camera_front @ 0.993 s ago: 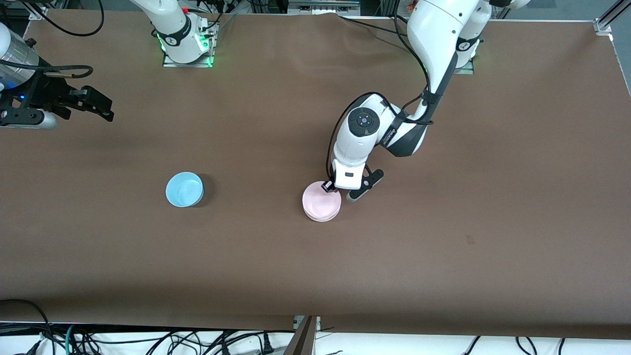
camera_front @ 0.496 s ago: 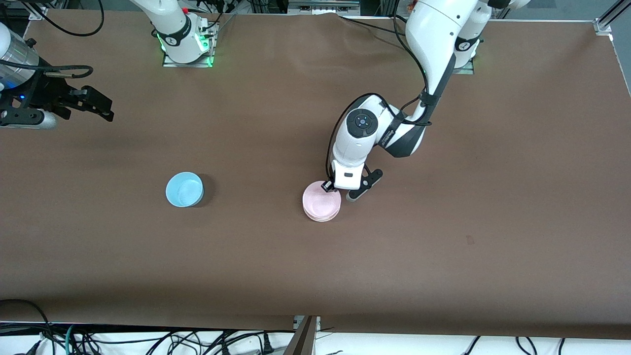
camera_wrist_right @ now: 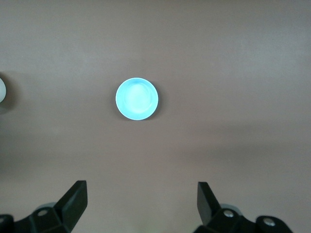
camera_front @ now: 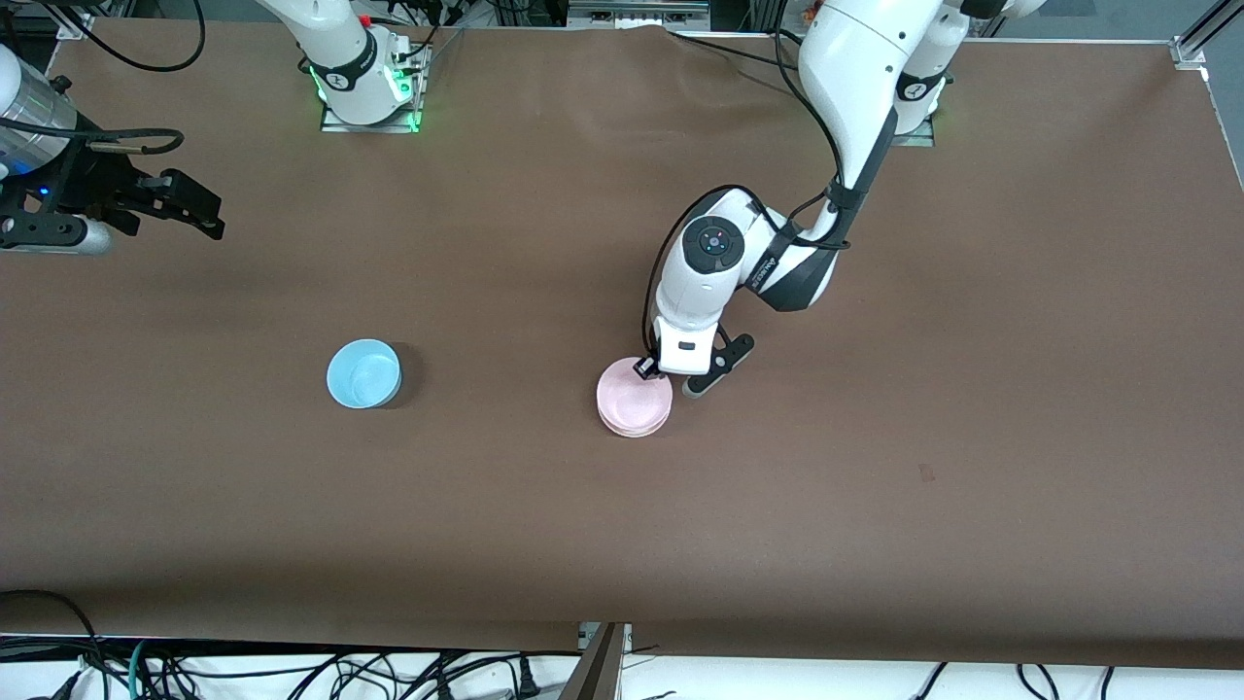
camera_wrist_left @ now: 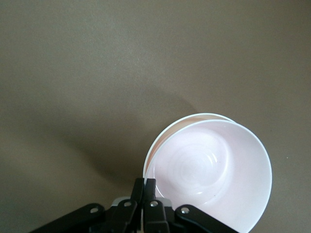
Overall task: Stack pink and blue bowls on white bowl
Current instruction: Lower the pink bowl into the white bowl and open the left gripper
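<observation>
Pink bowl (camera_front: 633, 402) nested in white bowl (camera_wrist_left: 154, 145), mid-bench; only the white rim shows beneath it. Left claw (camera_front: 654, 370) low at the pink bowl's rim, fingers pinched on the rim wall, likely seating it before letting go. Blue bowl (camera_front: 363, 373) alone toward the right arm's end of the bench (camera_front: 875, 506), not yet stacked. Right claw (camera_front: 185, 209) waits high, fingers spread wide, holding nothing.
</observation>
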Controlling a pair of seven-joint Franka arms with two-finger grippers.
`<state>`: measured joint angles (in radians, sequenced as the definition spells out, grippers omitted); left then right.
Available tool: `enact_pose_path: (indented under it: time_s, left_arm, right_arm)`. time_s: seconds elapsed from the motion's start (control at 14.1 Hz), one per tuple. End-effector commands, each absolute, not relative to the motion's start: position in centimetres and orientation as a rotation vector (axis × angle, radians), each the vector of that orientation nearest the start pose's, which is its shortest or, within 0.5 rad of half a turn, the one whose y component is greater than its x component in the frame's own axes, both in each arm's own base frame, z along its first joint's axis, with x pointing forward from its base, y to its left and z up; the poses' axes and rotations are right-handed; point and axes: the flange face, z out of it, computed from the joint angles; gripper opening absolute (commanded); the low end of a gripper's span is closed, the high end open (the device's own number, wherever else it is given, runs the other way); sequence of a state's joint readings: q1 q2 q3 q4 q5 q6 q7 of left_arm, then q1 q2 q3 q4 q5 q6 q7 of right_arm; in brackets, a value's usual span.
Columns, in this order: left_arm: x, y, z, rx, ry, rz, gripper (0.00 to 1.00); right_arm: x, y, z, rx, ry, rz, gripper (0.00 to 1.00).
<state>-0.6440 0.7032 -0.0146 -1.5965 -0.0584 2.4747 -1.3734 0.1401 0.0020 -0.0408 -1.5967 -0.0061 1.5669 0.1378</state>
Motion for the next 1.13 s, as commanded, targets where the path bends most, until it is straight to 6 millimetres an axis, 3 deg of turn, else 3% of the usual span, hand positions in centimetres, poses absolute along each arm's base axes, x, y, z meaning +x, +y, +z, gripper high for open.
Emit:
enact_pose_path:
  time_s: [0.0,1.06]
  left_arm:
    - [56.8,-44.1,23.3,-3.072,-1.279,-0.063,0.0]
    - [56.8,-44.6,22.2,-3.047,-1.326,-0.048,0.0]
  right_arm:
    - [55.1,5.5,61.7,-3.157,0.063,0.051,1.0]
    - [55.1,5.5,61.7,-3.157,0.063,0.051,1.0]
